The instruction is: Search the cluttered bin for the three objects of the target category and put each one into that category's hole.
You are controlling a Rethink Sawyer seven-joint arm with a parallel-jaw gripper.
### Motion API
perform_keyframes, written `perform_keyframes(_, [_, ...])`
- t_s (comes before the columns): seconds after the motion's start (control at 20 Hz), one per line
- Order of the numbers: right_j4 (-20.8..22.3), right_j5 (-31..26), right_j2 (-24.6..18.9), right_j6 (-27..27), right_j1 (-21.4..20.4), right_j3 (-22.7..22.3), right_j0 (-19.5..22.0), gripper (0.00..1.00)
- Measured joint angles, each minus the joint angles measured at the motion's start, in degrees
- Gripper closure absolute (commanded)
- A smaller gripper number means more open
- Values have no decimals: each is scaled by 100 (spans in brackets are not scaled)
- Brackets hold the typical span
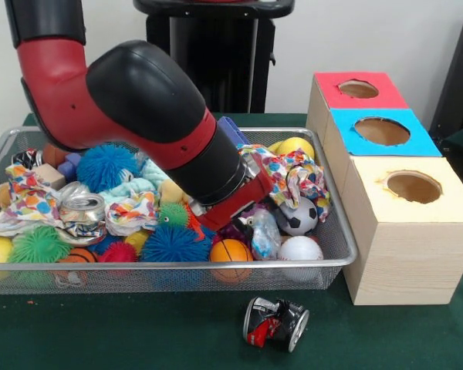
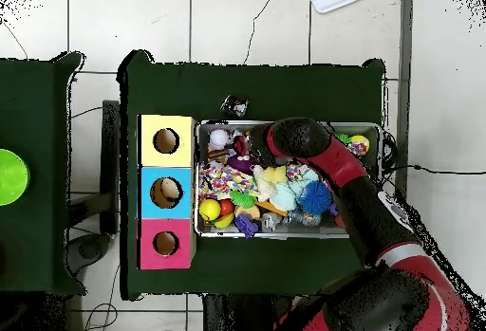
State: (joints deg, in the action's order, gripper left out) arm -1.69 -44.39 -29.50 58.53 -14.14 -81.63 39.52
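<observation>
The wire mesh bin (image 1: 170,267) is full of balls, spiky toys, paper wads and cans; it also shows in the overhead view (image 2: 285,236). My arm reaches down into its right half. The gripper (image 1: 233,217) is low among the clutter and mostly hidden; the overhead view shows it (image 2: 249,145) near the bin's end by the boxes. One wrinkly see-through bottle (image 1: 264,233) with a bluish label lies right beside the gripper, next to a soccer ball (image 1: 299,216). I cannot make out other bottles. The red-topped hole (image 1: 358,89) is the farthest of three, and shows in the overhead view (image 2: 165,244).
The blue-topped hole (image 1: 382,131) and yellow-topped hole (image 1: 413,186) sit in the same box row right of the bin. A crushed can (image 1: 275,321) lies on the green table before the bin. A silver can (image 1: 82,208) lies in the bin's left half.
</observation>
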Motion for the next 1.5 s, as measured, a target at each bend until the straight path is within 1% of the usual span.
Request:
perform_keyframes(0.45, [268, 161, 0, 0, -78, 12, -1, 100])
perform_keyframes(0.65, [406, 242, 0, 0, -224, -49, -11, 100])
perform_keyframes(0.8, [458, 244, 3, 0, -412, -144, -35, 100])
perform_keyframes(1.05, [465, 241, 74, 0, -981, -419, -179, 100])
perform_keyframes(1.15, [465, 241, 169, 4, -1255, -518, -306, 100])
perform_keyframes(1.25, [466, 239, 312, 9, -1548, -617, -484, 100])
perform_keyframes(1.35, [464, 241, 423, 24, -1727, -668, -621, 100])
perform_keyframes(1.5, [454, 233, 788, 142, -2235, -806, -1104, 100])
